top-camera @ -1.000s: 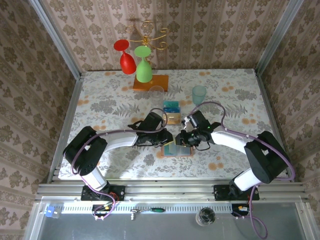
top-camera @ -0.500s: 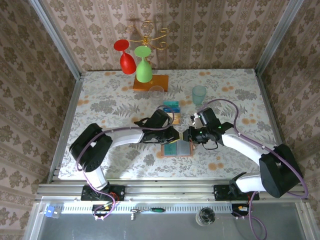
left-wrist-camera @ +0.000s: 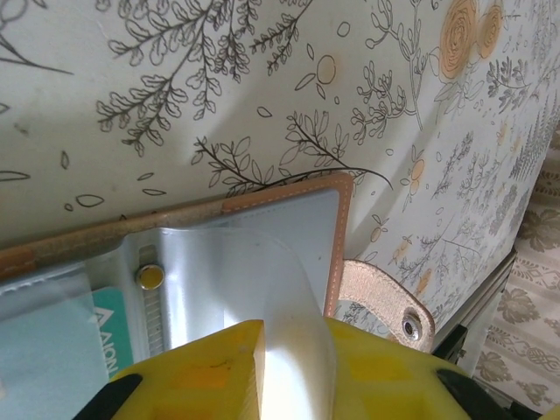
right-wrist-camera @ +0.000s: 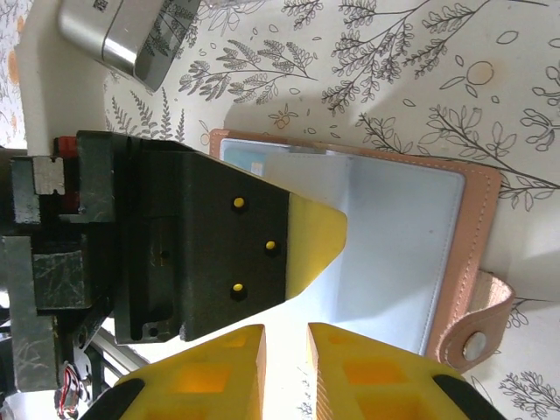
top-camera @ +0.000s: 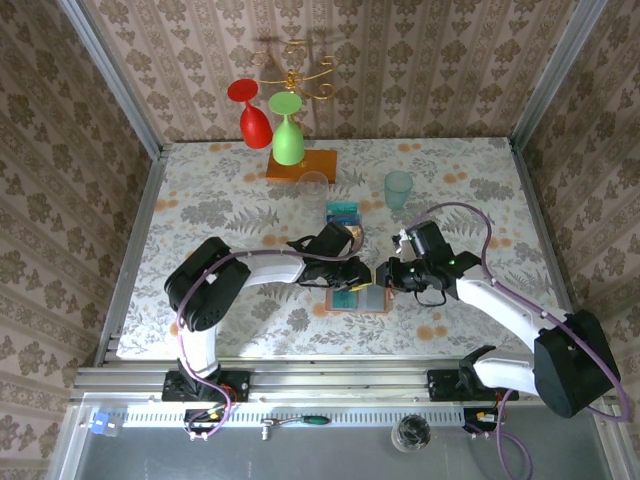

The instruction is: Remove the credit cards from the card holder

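A: The left hand [left-wrist-camera: 297, 354]?
B: Slightly apart, clear sleeve [left-wrist-camera: 262, 280] between; grip unclear. The right hand [right-wrist-camera: 284, 354]: nearly together, grip unclear too.
A: The holder [right-wrist-camera: 479, 254]?
B: Open on the desk [left-wrist-camera: 262, 79] beneath both, teal card [left-wrist-camera: 109, 337] inside.
A: Risk?
B: Tugging the sleeve drags the holder.

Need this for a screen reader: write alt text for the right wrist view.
An open card holder lies on a floral table, pale pockets up, snap tab at lower right. The left gripper, yellow-tipped, reaches over the pockets from the left; the right gripper, fingers narrowly apart, sits at the bottom edge.
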Motion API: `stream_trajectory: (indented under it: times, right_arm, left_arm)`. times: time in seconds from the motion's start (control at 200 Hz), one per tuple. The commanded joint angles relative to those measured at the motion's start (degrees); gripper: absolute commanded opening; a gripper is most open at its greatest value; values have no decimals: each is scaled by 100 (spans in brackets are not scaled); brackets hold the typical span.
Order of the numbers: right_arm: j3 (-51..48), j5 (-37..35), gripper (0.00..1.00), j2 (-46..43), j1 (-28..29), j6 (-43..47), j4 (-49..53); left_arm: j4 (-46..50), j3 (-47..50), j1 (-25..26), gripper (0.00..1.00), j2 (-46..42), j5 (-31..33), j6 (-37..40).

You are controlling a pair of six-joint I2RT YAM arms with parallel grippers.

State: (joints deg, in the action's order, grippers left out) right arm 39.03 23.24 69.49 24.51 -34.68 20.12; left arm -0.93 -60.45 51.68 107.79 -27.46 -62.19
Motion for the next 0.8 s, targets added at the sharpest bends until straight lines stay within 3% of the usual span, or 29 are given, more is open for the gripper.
stream_trajectory:
  times: [0.0,0.51,0.795]
  right_arm:
    - [-49,-136,20,-129,-33,37,243]
    - [241,-136,24,-28,-42,18,405]
    - [316,-133,25,11,-41,-66,437]
  left_arm:
    - [-118,-159,26,24,-23,-109,-23]
    - [-37,-450,-226,28,-432,-163,181]
    - [-157,-121,-396,28,-645,-150,177]
